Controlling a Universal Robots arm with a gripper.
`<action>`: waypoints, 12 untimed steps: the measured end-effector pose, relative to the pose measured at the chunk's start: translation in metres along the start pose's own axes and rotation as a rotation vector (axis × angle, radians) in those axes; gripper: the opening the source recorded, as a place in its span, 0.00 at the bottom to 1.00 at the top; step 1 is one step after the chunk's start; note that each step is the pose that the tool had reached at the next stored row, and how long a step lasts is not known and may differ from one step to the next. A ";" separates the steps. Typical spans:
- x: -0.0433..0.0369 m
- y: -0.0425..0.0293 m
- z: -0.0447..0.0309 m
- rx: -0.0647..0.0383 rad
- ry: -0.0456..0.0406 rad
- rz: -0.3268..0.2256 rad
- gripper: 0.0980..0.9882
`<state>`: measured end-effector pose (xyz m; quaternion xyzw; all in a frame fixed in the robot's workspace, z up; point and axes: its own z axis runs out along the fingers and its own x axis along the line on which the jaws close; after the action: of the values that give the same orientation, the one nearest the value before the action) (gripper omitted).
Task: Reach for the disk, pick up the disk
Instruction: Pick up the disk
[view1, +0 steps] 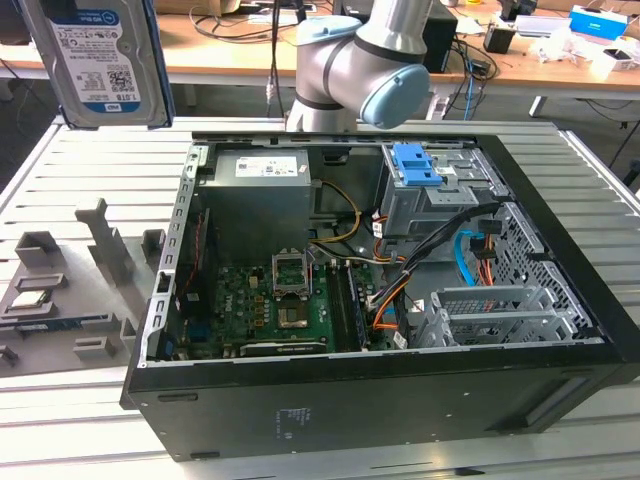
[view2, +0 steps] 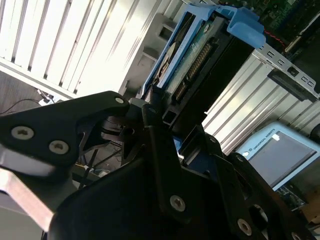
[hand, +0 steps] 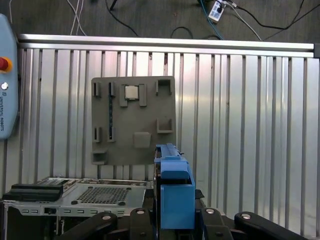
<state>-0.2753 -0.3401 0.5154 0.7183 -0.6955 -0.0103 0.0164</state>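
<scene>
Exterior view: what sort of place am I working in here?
Probably a robotics lab or electronics workshop set up for PC servicing: an opened computer case lies on a slatted metal table, a grey parts fixture sits beside it, and cluttered desks with cables stand behind.

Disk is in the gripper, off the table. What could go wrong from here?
1. The gripper holds the disk by one end, with most of its length jutting out; it could tilt or slip.
2. In the first wrist view it hangs by the grey fixture plate on the slatted table; a drop might hit the chip seated there.
</scene>
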 end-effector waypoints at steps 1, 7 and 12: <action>0.0001 -0.0027 -0.0001 0.000 0.0000 0.000 0.30; 0.0008 -0.0258 -0.0010 0.000 0.0000 0.000 0.30; 0.0014 -0.0441 -0.0016 -0.001 -0.0001 0.000 0.30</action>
<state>-0.2312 -0.3400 0.5154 0.7183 -0.6955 -0.0105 0.0166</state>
